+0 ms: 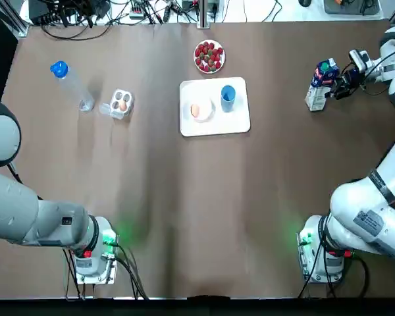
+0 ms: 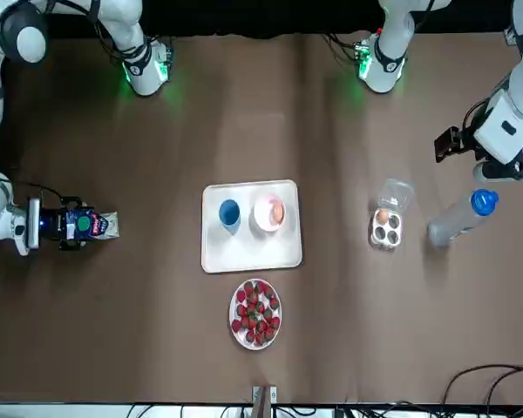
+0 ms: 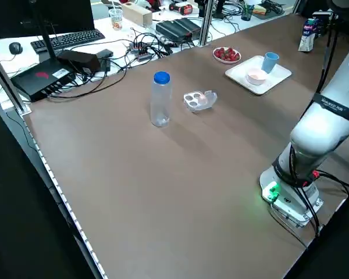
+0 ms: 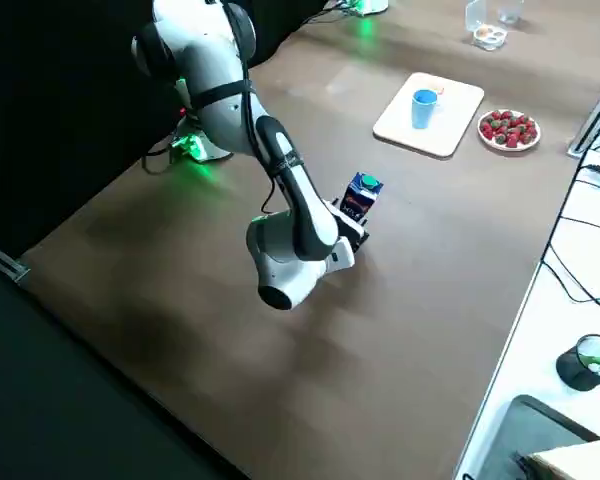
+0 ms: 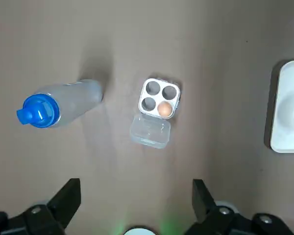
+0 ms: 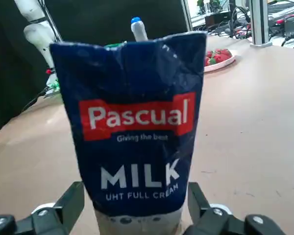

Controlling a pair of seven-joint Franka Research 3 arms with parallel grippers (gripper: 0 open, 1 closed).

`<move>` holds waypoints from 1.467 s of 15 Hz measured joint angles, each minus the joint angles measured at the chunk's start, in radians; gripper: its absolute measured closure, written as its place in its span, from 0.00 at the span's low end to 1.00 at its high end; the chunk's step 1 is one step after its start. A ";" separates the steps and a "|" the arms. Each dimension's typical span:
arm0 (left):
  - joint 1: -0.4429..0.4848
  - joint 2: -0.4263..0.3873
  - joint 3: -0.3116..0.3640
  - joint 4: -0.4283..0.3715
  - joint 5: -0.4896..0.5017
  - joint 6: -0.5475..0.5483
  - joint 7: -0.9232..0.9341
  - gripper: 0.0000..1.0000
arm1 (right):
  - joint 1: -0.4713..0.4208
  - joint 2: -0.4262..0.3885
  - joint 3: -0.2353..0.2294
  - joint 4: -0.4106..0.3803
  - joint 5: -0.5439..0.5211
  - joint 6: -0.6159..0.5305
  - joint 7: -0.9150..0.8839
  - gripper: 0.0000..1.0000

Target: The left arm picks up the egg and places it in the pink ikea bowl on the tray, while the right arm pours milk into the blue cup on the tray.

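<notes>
The right gripper [image 6: 135, 195] stands open near the tabletop's right edge, a finger on each side of the upright milk carton [image 6: 132, 122]; whether they touch it is unclear. The left gripper [image 5: 135, 196] hangs wide open and empty above the tabletop's left side. An egg [image 1: 196, 110] lies in the pink bowl [image 1: 209, 114] on the tray [image 1: 234, 124], beside the blue cup [image 1: 228, 95].

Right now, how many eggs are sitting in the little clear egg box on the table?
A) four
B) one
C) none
B: the egg box holds a single egg, and its other three cups are empty.
</notes>
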 joint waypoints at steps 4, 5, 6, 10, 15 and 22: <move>0.000 0.000 0.000 0.000 0.000 0.000 0.000 0.00 | -0.002 0.001 0.000 0.000 0.001 -0.006 0.000 0.00; 0.000 0.000 0.000 0.000 0.000 0.000 0.000 0.00 | -0.003 0.001 0.000 0.000 0.001 -0.006 0.000 0.00; 0.000 0.000 0.000 0.000 0.000 0.000 0.000 0.00 | -0.004 0.001 0.000 0.000 0.001 -0.007 0.000 0.00; 0.000 0.000 0.000 0.000 0.000 0.000 0.000 0.00 | -0.009 0.001 0.000 0.000 0.001 -0.012 0.000 0.00; 0.000 0.000 0.000 0.001 0.000 0.000 0.000 0.00 | -0.027 0.001 0.000 0.000 0.001 -0.012 0.000 0.00; -0.001 0.000 -0.001 0.001 0.000 0.000 0.000 0.00 | -0.100 0.000 -0.002 0.006 -0.012 -0.012 -0.001 0.00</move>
